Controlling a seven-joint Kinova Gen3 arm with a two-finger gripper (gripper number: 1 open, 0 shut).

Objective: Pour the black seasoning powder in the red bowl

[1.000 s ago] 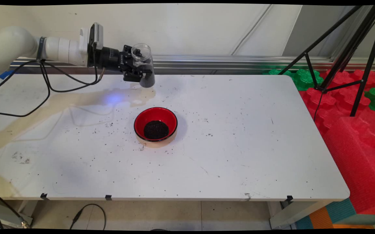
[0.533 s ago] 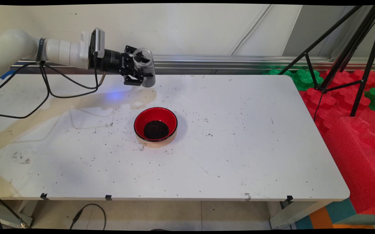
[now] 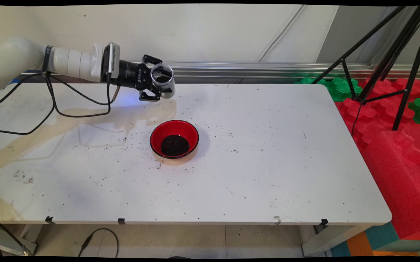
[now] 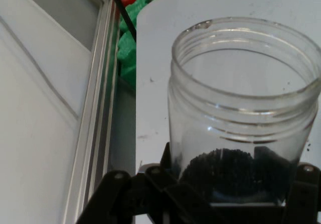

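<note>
My gripper [image 3: 158, 82] is shut on a clear glass jar [image 3: 163, 80], held above the far part of the white table [image 3: 268, 163]. The jar is tilted, its open mouth turned toward the camera, with dark grains lying inside. In the hand view the jar [image 4: 241, 118] fills the right half of the frame, black grains pooled at its lower end between the fingers [image 4: 165, 184]. A red bowl [image 3: 174, 139] with a heap of black grains stands on the table, nearer the camera than the jar and a little to its right.
Loose black grains are scattered over the table around the bowl. The arm's brownish shadow runs across the table's left part. A black tripod [image 3: 388, 54] and red and green foam blocks [image 3: 395, 120] stand off the table's right edge. Black cables hang from the arm at left.
The gripper has come down and a little toward the bowl, and it has rolled, so the jar has gone from nearly upright to tilted with its mouth facing the camera.
</note>
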